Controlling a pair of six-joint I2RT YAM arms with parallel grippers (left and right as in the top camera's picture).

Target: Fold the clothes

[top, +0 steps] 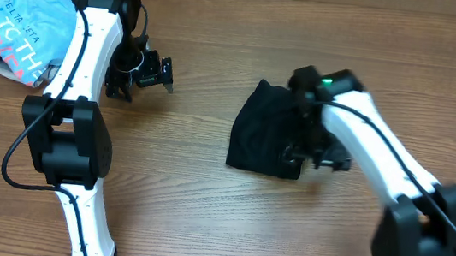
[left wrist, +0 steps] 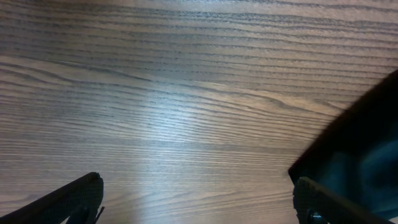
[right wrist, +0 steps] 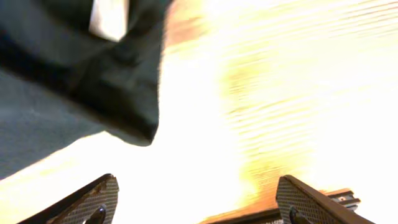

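The black T-shirt (top: 263,134) lies folded in a bundle just 3 o'clock of centre on the worktop (top: 185,201), its white label (right wrist: 109,15) showing. At its 3 o'clock edge the right fingers (right wrist: 93,200) stand wide apart, holding nothing. Well off at 10 o'clock, the left fingers (left wrist: 71,200) gape fully, empty, beside a light blue T-shirt (top: 20,22).

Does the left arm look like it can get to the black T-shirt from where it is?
Probably yes. Only bare table lies between the left arm and the black T-shirt, and its jaws stand open. The right arm is at the shirt's other side, out of the way.
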